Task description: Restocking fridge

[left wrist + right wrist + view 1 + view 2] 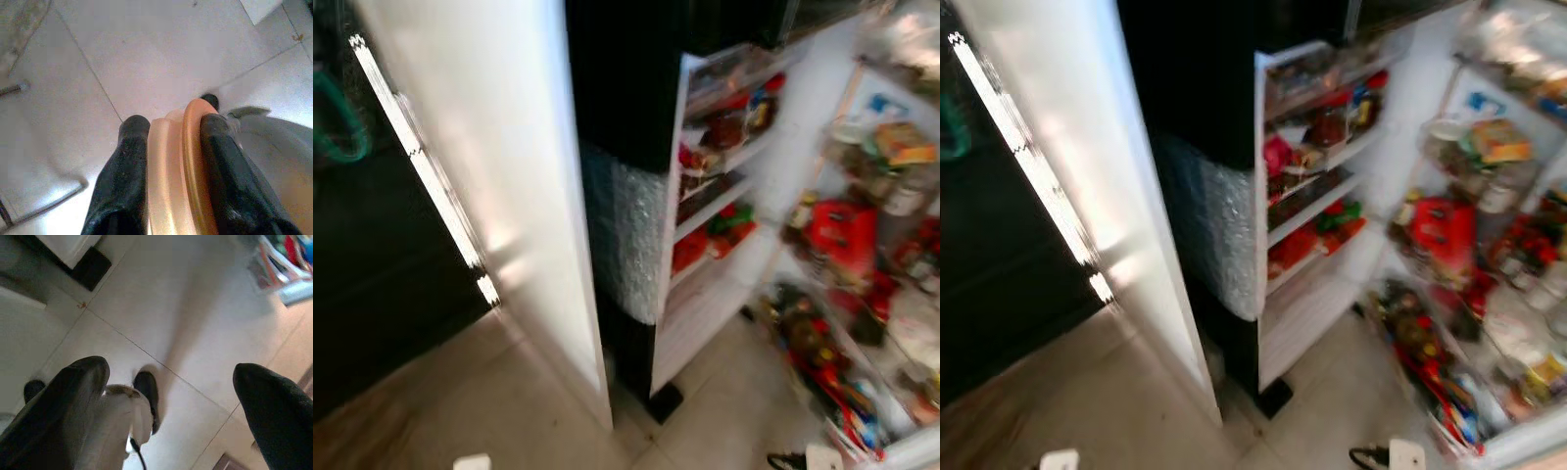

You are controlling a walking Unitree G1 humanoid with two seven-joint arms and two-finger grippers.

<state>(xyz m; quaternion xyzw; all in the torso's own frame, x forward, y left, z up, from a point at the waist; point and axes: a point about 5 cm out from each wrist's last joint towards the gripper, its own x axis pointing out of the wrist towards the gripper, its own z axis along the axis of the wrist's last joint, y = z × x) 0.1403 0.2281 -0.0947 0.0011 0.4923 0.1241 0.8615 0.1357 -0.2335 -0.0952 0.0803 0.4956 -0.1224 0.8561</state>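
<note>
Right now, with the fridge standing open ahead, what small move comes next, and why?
Probably step toward the open white fridge. The left gripper is shut on a pale orange-rimmed round container above the tiled floor, so it needs carrying nearer the stocked shelves.

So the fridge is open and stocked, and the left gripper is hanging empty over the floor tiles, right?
Not empty. In the left wrist view the left gripper is shut on an orange-rimmed round item above the floor tiles. The fridge is open and stocked.
</note>
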